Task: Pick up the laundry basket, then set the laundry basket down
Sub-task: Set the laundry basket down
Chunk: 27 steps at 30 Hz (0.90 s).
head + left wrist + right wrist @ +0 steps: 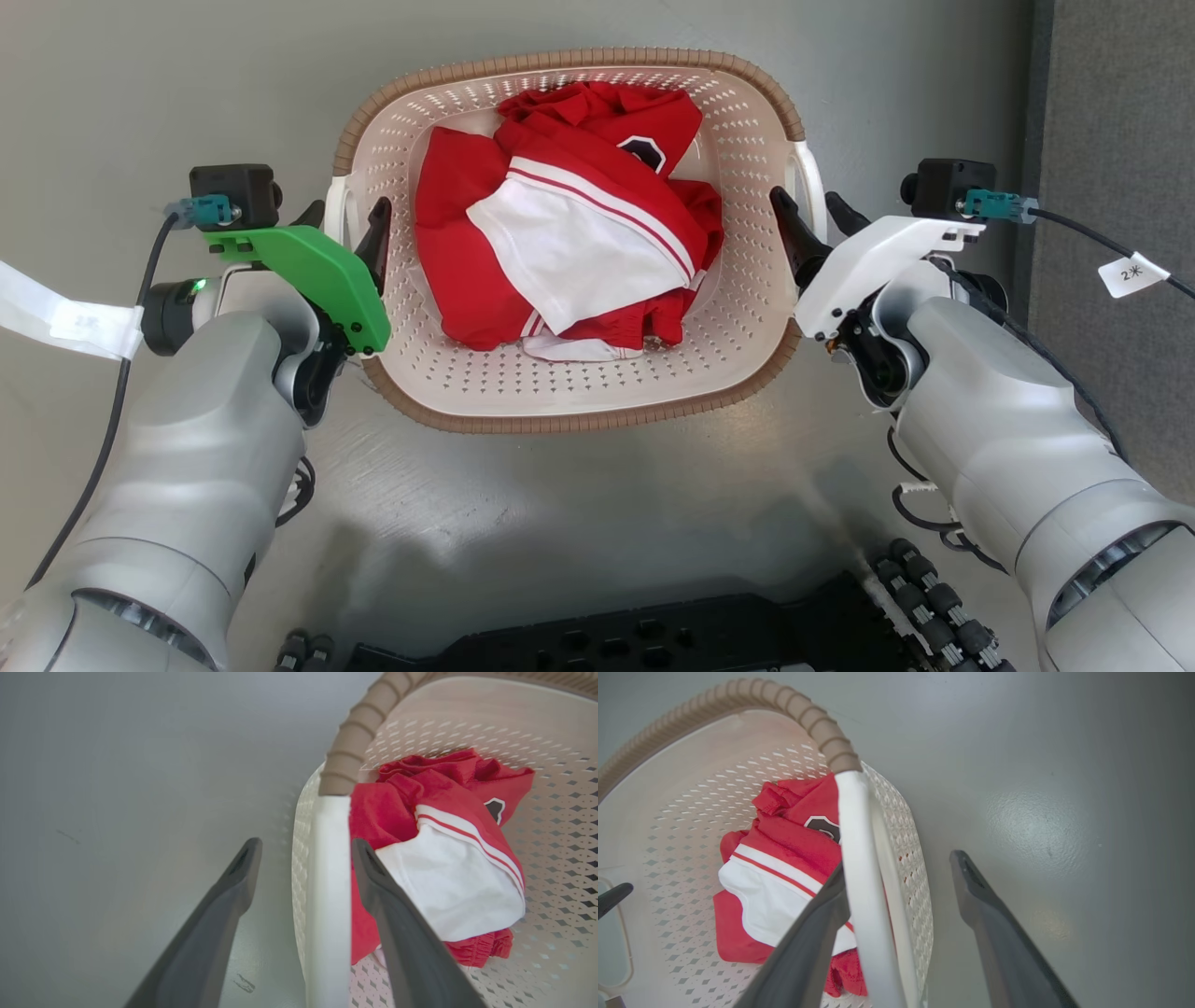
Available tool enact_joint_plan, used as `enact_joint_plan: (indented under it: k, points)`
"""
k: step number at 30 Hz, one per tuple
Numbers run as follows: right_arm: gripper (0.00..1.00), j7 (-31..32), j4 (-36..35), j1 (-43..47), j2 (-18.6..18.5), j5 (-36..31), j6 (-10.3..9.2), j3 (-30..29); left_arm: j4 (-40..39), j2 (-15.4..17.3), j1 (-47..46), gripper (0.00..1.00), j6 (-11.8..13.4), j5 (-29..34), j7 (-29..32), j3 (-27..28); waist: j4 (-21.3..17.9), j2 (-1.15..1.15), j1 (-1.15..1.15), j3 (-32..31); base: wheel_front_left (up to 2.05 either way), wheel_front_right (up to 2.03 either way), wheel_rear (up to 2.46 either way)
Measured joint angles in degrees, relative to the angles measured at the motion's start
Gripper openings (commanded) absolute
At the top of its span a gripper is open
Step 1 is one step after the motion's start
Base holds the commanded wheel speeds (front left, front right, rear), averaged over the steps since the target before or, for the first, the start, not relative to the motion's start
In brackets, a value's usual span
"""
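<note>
Left pincer [344, 229] open, fingers straddling left white handle [327, 882] of laundry basket [560, 397]; right pincer [814, 219] open astride right handle [859, 858], inner finger touching it; cable tag [1131, 273] reads "2*"; basket holds crumpled red-and-white clothes [560, 233]; basket sits between both pincers, grey floor [607, 523] beneath.

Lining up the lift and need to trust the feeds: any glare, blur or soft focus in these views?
Head view: sharp, with soft glare on the floor below the basket. Left wrist view: near fingers slightly soft, laundry clear. Right wrist view: a glare patch on the floor, fingers soft too.
</note>
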Motion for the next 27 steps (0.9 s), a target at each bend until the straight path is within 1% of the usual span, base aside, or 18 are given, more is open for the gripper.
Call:
enact_joint_plan:
  k: [14,23,27]
  points:
    - [1.00,-0.01,0.21,-0.71,0.01,0.79,-0.42,1.18,0.29,0.01,-0.03,1.00,0.00,-0.55,-0.51,-0.57,-0.16,0.00,0.00,-1.00,0.00,0.00,0.00]
    - [1.00,-0.13,0.80,-0.48,0.02,1.55,-0.15,1.93,0.26,0.02,0.58,1.00,0.00,-1.45,-1.45,-0.74,-0.74,0.00,0.00,-4.81,0.00,0.00,0.00]
    - [1.00,-0.31,0.78,0.02,0.02,1.63,0.23,1.90,0.18,0.01,2.40,1.00,0.00,-2.46,-1.96,-0.64,-0.95,0.00,0.00,-6.99,0.00,0.00,0.00]
